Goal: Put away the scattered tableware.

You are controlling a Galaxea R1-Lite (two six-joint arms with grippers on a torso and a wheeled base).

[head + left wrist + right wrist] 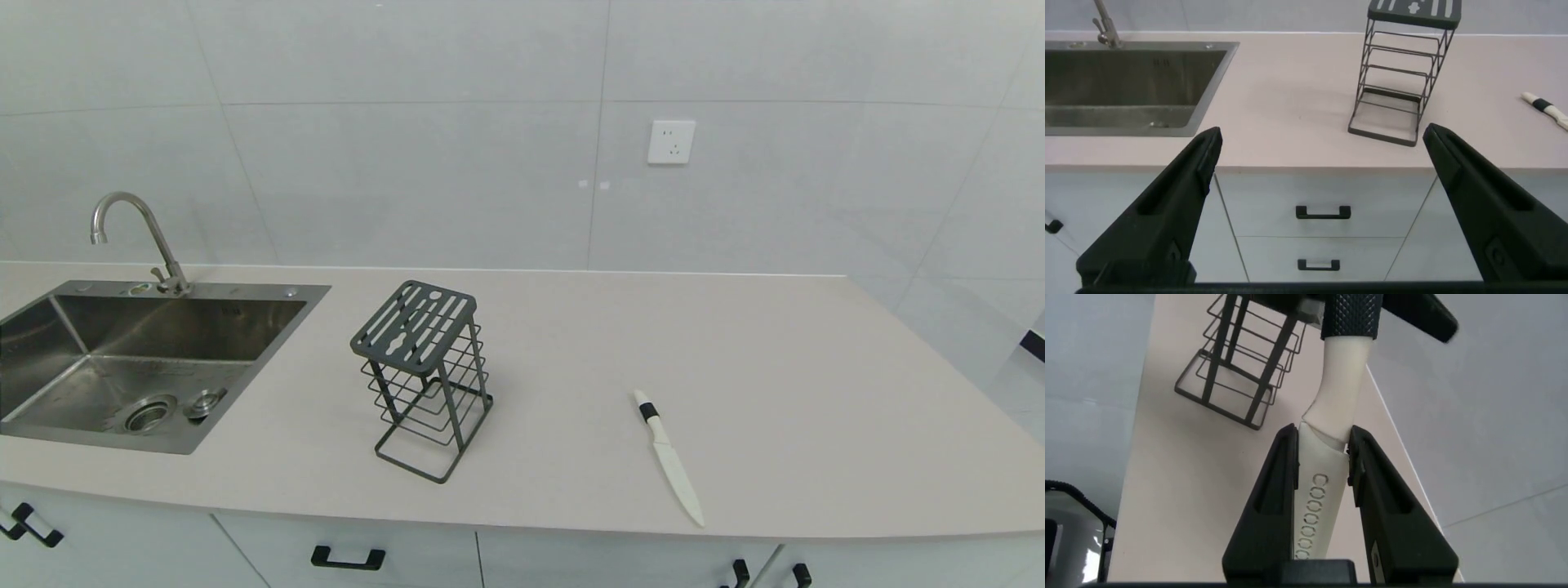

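Right end effector (1323, 434) is open and empty; left end effector (1323, 133) gapes open facing the counter (1290, 106).

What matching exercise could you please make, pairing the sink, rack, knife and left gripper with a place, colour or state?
Things:
1. sink
2. rack
3. knife
4. left gripper

Place, colour or state:
A. open
B. white with a black band
C. standing upright in the middle of the counter
D. set into the counter's left end

Pairs: 1-D, 2-C, 3-B, 4-A.
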